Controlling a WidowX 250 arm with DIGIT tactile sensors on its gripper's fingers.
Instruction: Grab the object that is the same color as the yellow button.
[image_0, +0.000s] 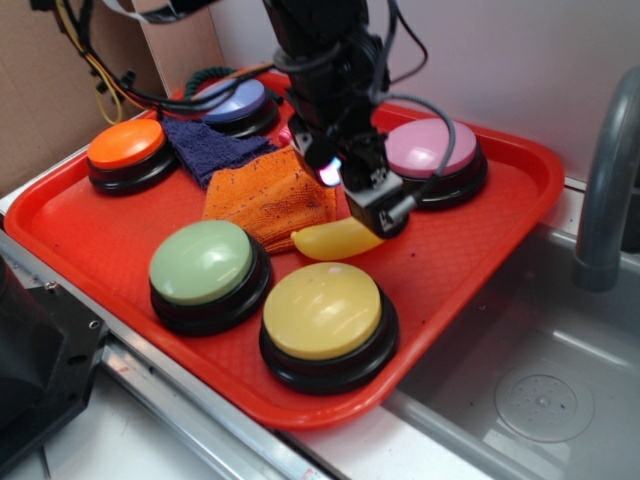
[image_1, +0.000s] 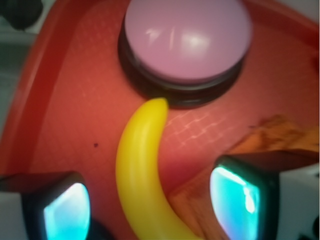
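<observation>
Red tray (image_0: 90, 235) beside a sink carries five dome buttons. Toy banana (image_1: 137, 175) lies mid-tray, between orange cloth (image_0: 265, 195) and pink button (image_1: 187, 37), just behind yellow button (image_0: 322, 310). Gripper (image_1: 150, 207) open, empty, pads straddling banana; long axis runs between them.

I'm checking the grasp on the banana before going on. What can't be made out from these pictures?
- Exterior view: the gripper covers one end of the banana, so contact is hidden.
- Wrist view: the banana's near end is cut off by the bottom edge.
- Wrist view: everything is blurred; the yellow button is out of frame.
</observation>
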